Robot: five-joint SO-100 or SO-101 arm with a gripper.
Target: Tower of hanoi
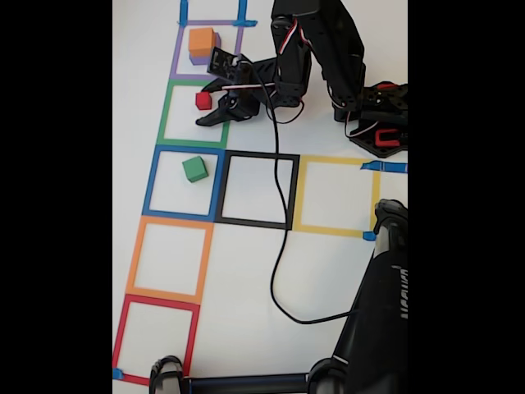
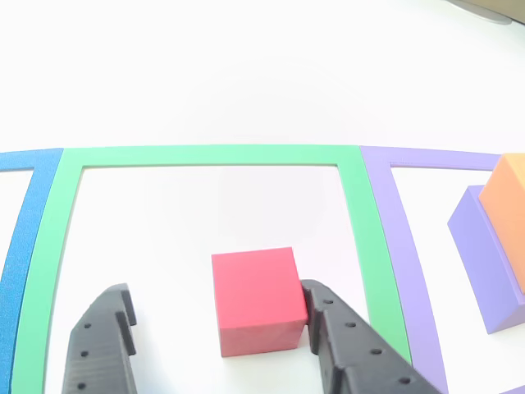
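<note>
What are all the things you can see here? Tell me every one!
Purple block: 1, purple, inside the purple tape square, under the orange one.
Orange block: 1, orange, stacked on the purple block.
Red block: 1, red, in the green tape square, between the jaws.
Green block: 1, green, in the blue tape square.
Tape squares: 7, purple, green, blue, orange, red, black, yellow.
Cable: 1, black, across the table.
Gripper: 1, black, jaws open around the red block.

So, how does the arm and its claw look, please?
The arm is black plastic, with red and white wires near its joints and a thin black cable trailing over the table. The claw has two matte black fingers with small round holes.
</note>
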